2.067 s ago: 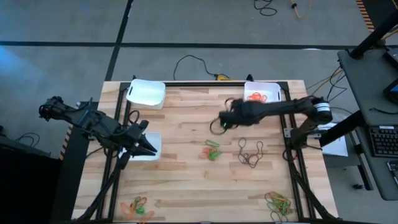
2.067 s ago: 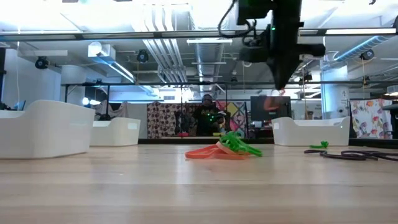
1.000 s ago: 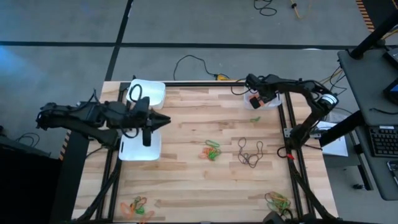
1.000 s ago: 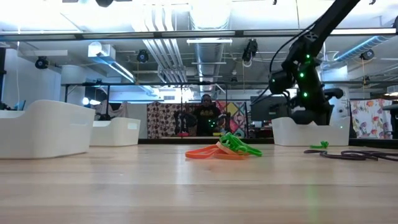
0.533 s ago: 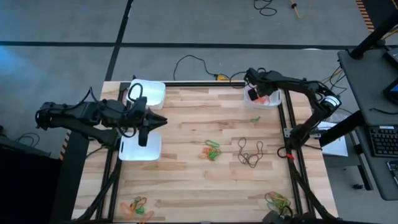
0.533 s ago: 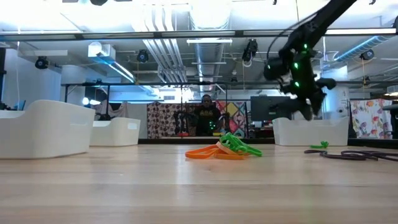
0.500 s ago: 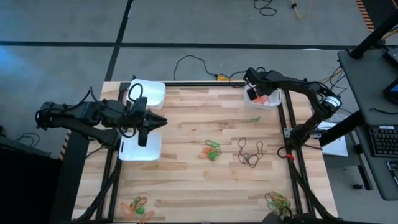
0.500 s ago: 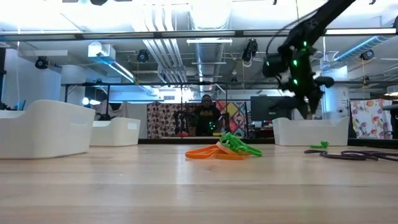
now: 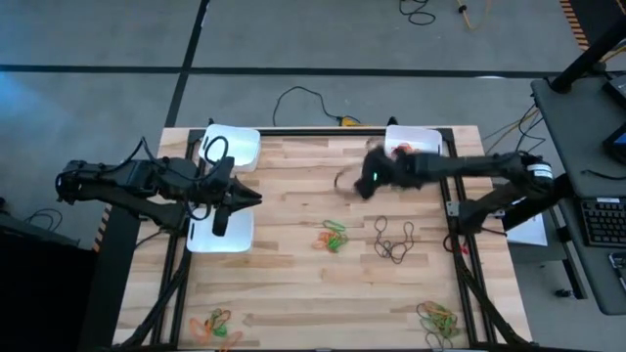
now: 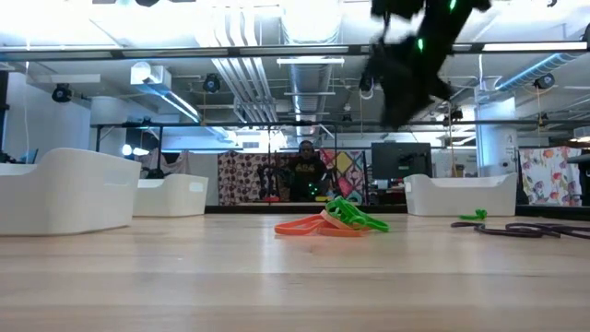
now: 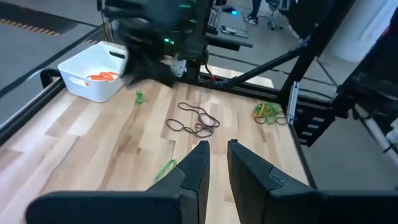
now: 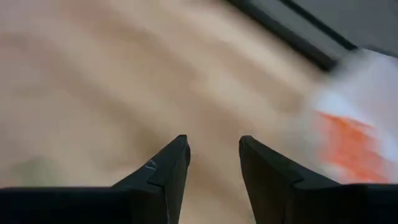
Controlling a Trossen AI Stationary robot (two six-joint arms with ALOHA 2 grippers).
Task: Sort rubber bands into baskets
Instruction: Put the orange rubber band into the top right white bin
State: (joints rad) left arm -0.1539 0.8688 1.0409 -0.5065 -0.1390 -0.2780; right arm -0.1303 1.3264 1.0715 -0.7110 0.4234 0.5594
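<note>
Right claw open above the surface, left claw closed

Right claw (image 9: 344, 183) hangs over the surface's (image 9: 293, 284) middle, fingers apart and empty; left claw (image 9: 256, 198) sits closed above the left-edge basket (image 9: 240, 235); orange rubber bands (image 9: 403, 152) lie in the far-right corner basket (image 9: 430, 139); a third basket (image 9: 235, 147) sits at the far-left corner; loose bands (image 9: 334, 237) rest mid-surface.

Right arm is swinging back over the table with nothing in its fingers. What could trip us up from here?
1. The orange and green bands at the table's middle lie tangled together; a grab may lift both colours and put the wrong one in a basket.
2. The dark bands overlap in a loose pile, so one pick may drag several along.
3. A single green band lies on the wood beside the basket with orange bands; it could be overlooked.
</note>
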